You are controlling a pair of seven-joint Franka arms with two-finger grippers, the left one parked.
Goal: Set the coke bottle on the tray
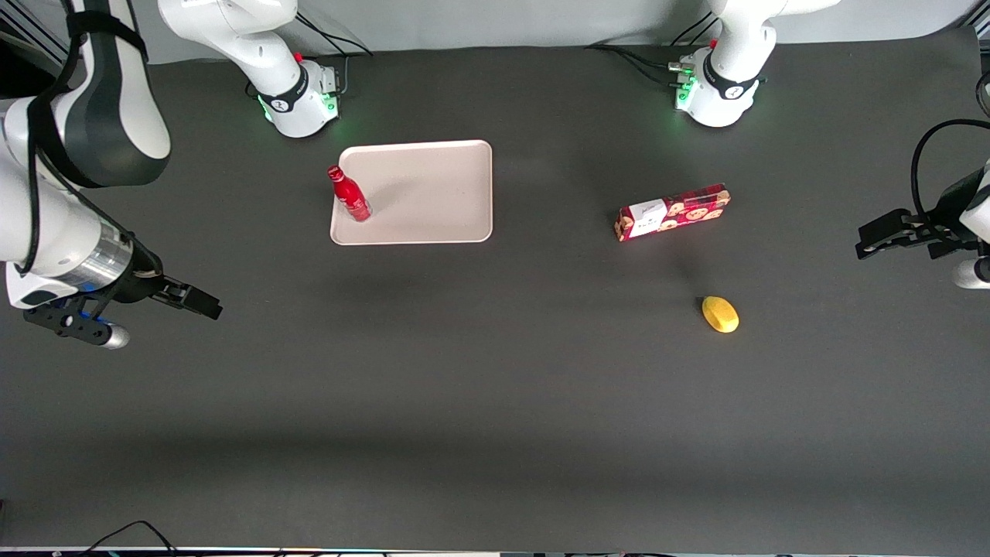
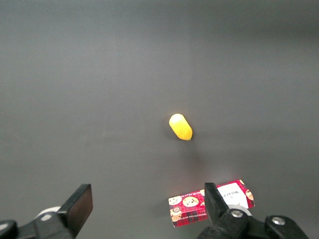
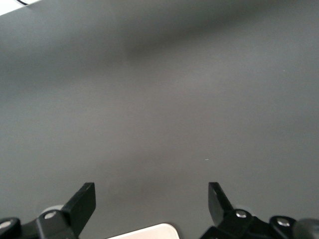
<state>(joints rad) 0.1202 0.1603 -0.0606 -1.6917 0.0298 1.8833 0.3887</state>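
The coke bottle (image 1: 349, 195), slim and red with a red cap, stands upright on the tray (image 1: 433, 193), just inside the rim that faces the working arm's end of the table. The tray is a large pale beige rectangle with rounded corners. My right gripper (image 1: 205, 304) hangs apart from the bottle, nearer to the front camera than the tray and toward the working arm's end. It is open, with nothing between its fingers. In the right wrist view the gripper (image 3: 150, 188) looks down on bare dark mat, with one tray corner (image 3: 149, 232) showing. The bottle is out of that view.
A long red cookie box (image 1: 671, 211) (image 2: 209, 203) lies toward the parked arm's end. A small yellow rounded object (image 1: 720, 314) (image 2: 180, 127) sits nearer to the front camera than the box. Both arm bases (image 1: 298, 97) (image 1: 715, 89) stand at the table's back edge.
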